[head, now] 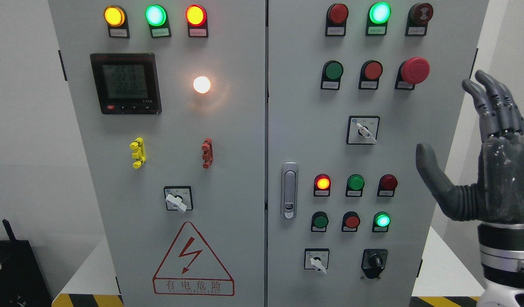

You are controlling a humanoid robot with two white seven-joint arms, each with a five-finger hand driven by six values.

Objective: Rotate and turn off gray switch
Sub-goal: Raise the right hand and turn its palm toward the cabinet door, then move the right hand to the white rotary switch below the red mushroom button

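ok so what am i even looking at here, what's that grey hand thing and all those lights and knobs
This is one picture from a camera on a humanoid robot's head, looking straight at a grey electrical cabinet with two doors. The grey hand at the right edge is the robot's own right hand, raised with fingers spread and holding nothing. Its left hand is out of view.

The doors carry round indicator lamps and push buttons, some lit. There is also a digital meter, a big red mushroom button, a door latch and a red lightning warning triangle.

The white-handled knobs are rotary switches: one on the left door, two on the right. A black knob sits at the lower right. The hand touches none of them.
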